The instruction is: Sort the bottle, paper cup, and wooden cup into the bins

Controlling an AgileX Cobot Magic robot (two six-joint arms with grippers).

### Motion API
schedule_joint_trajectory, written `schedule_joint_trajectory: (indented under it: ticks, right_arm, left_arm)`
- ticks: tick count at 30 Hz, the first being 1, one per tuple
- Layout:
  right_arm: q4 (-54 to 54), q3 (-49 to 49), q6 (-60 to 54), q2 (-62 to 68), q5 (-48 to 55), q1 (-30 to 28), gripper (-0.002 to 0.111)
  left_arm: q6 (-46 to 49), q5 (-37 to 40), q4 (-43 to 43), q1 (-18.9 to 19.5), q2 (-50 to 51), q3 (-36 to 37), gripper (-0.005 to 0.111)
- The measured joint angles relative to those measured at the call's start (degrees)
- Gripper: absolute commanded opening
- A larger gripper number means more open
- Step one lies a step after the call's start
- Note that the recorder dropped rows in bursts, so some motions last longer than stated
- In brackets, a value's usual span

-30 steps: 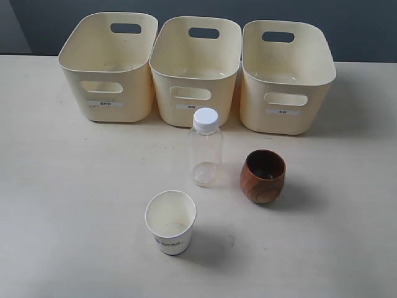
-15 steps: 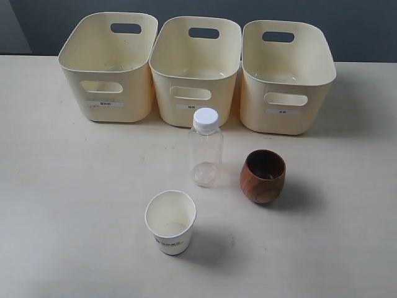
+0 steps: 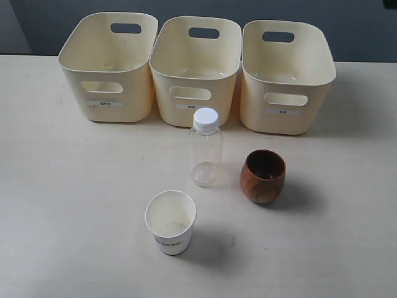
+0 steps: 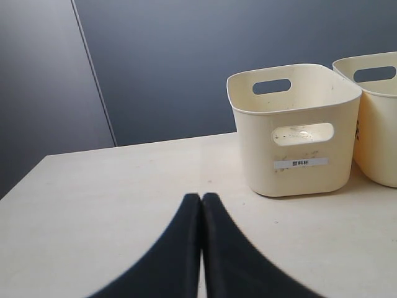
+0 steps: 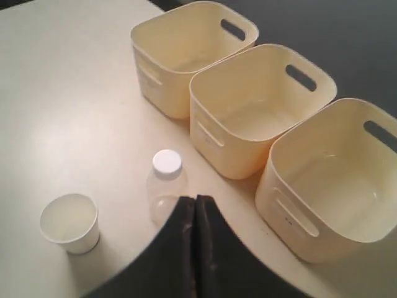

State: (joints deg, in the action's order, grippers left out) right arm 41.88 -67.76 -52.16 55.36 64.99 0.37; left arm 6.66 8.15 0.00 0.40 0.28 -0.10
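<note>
The clear bottle (image 3: 205,148) with its white cap stands upright mid-table, in front of the middle bin (image 3: 195,70). The reddish-brown wooden cup (image 3: 263,176) sits just right of it. Nearer the front stands the white paper cup (image 3: 170,221), mouth up. The left bin (image 3: 108,65) and right bin (image 3: 286,76) flank the middle one at the back. Only a sliver of my right arm shows in the exterior view, at the top right corner. My left gripper (image 4: 201,197) is shut and holds nothing, short of the left bin (image 4: 294,127). My right gripper (image 5: 195,201) is shut and empty, high above the bottle (image 5: 166,185) and paper cup (image 5: 70,222); its fingers hide the wooden cup.
All three bins (image 5: 267,105) look empty inside. A dark wall (image 4: 186,62) runs behind the cream table (image 3: 62,205), whose far edge lies just behind the bins.
</note>
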Motion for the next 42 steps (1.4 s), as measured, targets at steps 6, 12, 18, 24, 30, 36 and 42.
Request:
schedule_joint_trajectory:
  ticks: [6, 12, 18, 24, 30, 36, 42]
  right_arm:
    - [-6.4, -0.1, -0.4, 4.5, 2.0, 8.5, -0.001]
    - [-17.8, -0.1, 5.1, 10.0, 1.9, 19.0, -0.001]
    - [-27.4, -0.1, 10.3, 16.6, 1.6, 26.7, -0.001]
    - [-32.0, -0.1, 14.6, 22.3, 1.5, 29.1, -0.001]
    - [-33.6, 2.6, 15.1, 26.9, -2.5, 29.2, -0.001]
    - [-34.7, 4.0, 15.1, 30.5, -5.1, 29.2, -0.001]
    - [-34.1, 4.0, 15.1, 34.1, -7.9, 29.2, -0.001]
  left_arm:
    - [0.0, 0.0, 0.0, 0.0, 0.0, 0.0, 0.000]
    - [0.0, 0.0, 0.0, 0.0, 0.0, 0.0, 0.000]
    - [0.0, 0.0, 0.0, 0.0, 0.0, 0.0, 0.000]
    - [0.0, 0.0, 0.0, 0.0, 0.0, 0.0, 0.000]
    - [0.0, 0.0, 0.0, 0.0, 0.0, 0.0, 0.000]
    - [0.0, 0.0, 0.0, 0.0, 0.0, 0.0, 0.000]
    - [0.0, 0.0, 0.0, 0.0, 0.0, 0.0, 0.000]
